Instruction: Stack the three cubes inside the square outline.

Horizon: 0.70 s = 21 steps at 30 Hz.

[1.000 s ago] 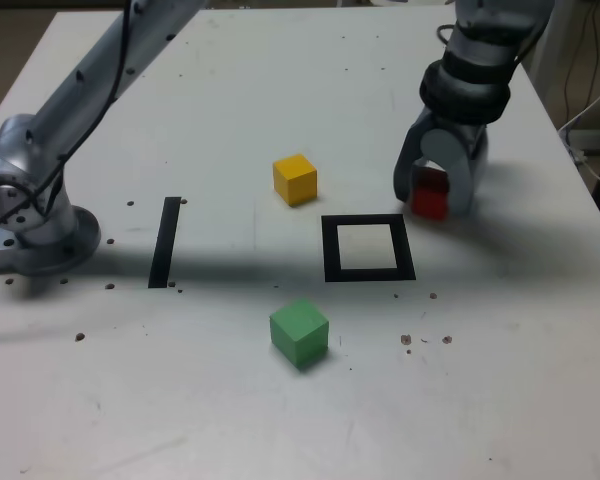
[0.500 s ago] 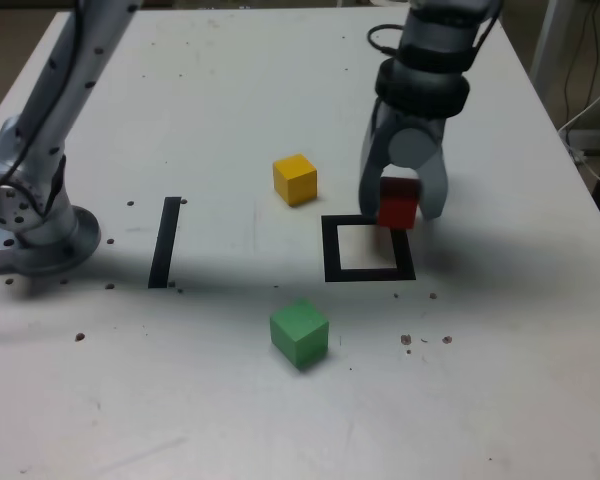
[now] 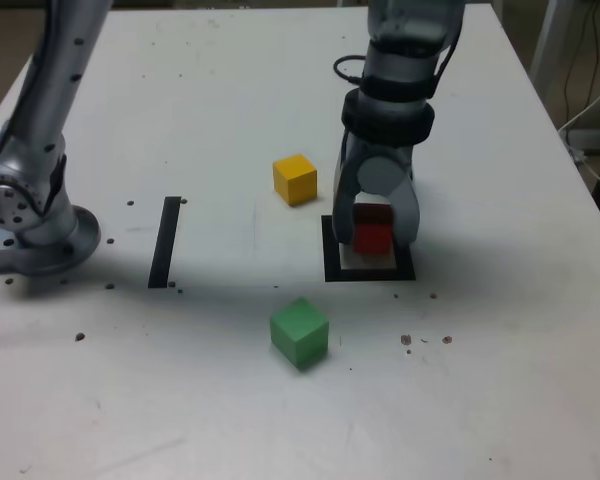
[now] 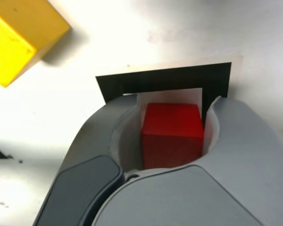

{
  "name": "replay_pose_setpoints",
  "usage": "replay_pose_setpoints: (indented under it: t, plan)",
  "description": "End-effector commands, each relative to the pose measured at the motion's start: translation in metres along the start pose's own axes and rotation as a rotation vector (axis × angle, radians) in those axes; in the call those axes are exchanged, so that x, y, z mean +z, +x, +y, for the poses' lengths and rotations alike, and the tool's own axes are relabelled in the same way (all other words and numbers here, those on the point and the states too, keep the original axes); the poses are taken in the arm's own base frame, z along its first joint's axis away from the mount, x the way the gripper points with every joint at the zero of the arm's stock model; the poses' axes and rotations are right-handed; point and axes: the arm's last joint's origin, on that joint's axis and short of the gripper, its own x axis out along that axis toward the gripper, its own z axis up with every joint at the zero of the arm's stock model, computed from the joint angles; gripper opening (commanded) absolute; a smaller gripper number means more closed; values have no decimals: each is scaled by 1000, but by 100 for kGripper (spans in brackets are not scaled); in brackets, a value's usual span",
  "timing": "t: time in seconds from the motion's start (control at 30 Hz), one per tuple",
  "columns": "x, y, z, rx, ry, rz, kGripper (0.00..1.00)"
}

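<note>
Your gripper [image 3: 375, 232], clenched on the red cube [image 3: 372, 238], has carried it from just right of the square outline to directly over it, ready to set down as the stack's base

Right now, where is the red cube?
In the exterior view, the red cube sits between the gripper's jaws over the square outline, right of the yellow cube.
</note>
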Motion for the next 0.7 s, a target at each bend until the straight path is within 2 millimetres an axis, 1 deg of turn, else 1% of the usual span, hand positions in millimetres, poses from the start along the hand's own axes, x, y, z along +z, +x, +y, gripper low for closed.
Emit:
replay_pose_setpoints:
  t: [0.0,0.1,0.13,0.17,0.33,0.37,0.4,0.43,0.67]
  plan:
    - [-1,6,0,-2,-3,4,25]
    - [-2,8,-1,-1,-3,0,26]
    - [-2,9,-1,0,-2,-1,28]
    - [-1,9,-1,0,0,-2,33]
    - [0,14,-3,-1,13,-4,87]
    - [-1,15,-3,-1,14,-4,94]
    - [-1,16,-3,-1,15,-5,98]
    - [-1,17,-3,-1,15,-6,99]
    - [-4,12,-4,19,16,-20,100]
